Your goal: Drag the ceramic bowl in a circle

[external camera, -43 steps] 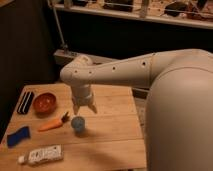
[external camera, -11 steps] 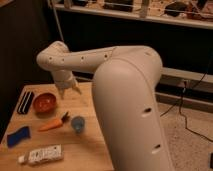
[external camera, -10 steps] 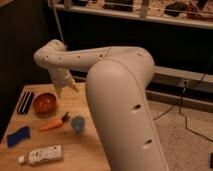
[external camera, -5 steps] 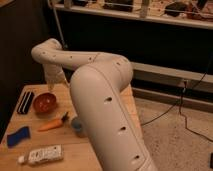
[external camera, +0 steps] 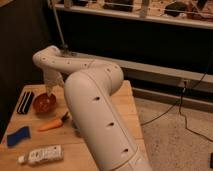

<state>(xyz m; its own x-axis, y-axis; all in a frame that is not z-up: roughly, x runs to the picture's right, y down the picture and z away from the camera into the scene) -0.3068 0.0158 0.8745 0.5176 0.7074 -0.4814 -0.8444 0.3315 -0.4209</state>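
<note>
A dim room: a dark wall panel runs behind, a metal-railed shelf (external camera: 150,15) crosses the top, and speckled floor (external camera: 172,132) shows at the right with a black cable (external camera: 181,107) trailing over it. At the left stands a light wooden table (external camera: 75,152).

The white arm (external camera: 97,107) fills the middle. Its thick lower link rises from the bottom edge over the table's right half, bends at a rounded elbow, and a slimmer link then reaches left along the table's far edge to a second bend, where it turns straight down. At its end the gripper (external camera: 49,91) hangs vertically over the table's far left part, its tip above the ceramic bowl (external camera: 45,103). Whether it touches the bowl I cannot tell, but it is partly spread.

The ceramic bowl sits upright on the table, reddish-orange with a darker inside; what lies in it, if anything, is not clear. Just left of it lies a flat black object (external camera: 23,102). Nearer the camera lies a white tube (external camera: 42,155), and left of that a blue object (external camera: 17,136). A carrot (external camera: 52,123) lies between the bowl and the tube, its leafy end beside the arm.
</note>
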